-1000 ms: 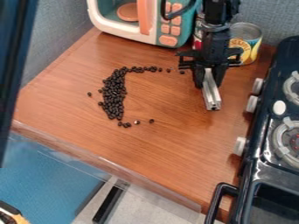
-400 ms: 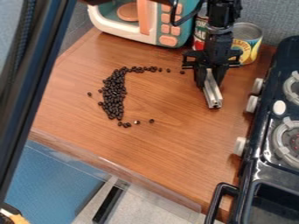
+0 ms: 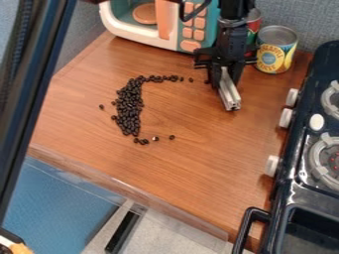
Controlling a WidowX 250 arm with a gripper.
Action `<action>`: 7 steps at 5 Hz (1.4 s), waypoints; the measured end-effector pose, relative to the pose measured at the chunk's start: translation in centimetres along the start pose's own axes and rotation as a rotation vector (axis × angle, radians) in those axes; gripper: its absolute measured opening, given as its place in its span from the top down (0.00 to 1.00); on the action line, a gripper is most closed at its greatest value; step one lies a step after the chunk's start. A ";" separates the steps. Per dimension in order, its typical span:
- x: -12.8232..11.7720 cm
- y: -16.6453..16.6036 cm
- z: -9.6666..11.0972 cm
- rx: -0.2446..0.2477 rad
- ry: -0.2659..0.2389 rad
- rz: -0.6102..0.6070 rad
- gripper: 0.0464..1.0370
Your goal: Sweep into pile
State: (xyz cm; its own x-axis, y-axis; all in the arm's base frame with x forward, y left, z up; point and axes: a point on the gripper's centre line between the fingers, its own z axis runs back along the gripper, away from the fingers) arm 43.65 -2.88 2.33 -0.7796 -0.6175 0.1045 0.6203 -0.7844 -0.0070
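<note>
The gripper [image 3: 222, 82] hangs over the right back part of the wooden counter, shut on a silver metal bar [image 3: 229, 93] that slants down toward the front right. To its left lie the dark beans [image 3: 128, 109], heaped in a tall narrow band. A thin line of them curves from the band's top toward the gripper. A few loose beans [image 3: 171, 137] lie by the bottom end, and one sits apart on the left.
At the back stands a toy microwave [image 3: 191, 30]. A yellow-labelled can [image 3: 275, 51] is behind the gripper on the right, with a red and green can [image 3: 253, 27] beside it. The black toy stove [image 3: 301, 163] borders the right side.
The gripper and metal bar have moved left and slightly back, now just beside the bean nearest them. The dark frame at the left edge has shifted too. The beans have not moved.
</note>
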 end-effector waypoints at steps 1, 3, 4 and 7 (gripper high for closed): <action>-0.3 -0.6 -0.5 0.004 -0.006 0.017 0.65; 0.2 -0.9 -1.0 0.004 -0.029 0.010 0.65; 0.2 -0.9 -1.0 0.007 -0.031 0.012 0.66; -0.8 -1.4 -0.3 0.008 -0.014 0.059 0.65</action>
State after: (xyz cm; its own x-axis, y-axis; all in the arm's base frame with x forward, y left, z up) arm 43.40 -1.32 1.98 -0.7405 -0.6617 0.1177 0.6659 -0.7461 -0.0052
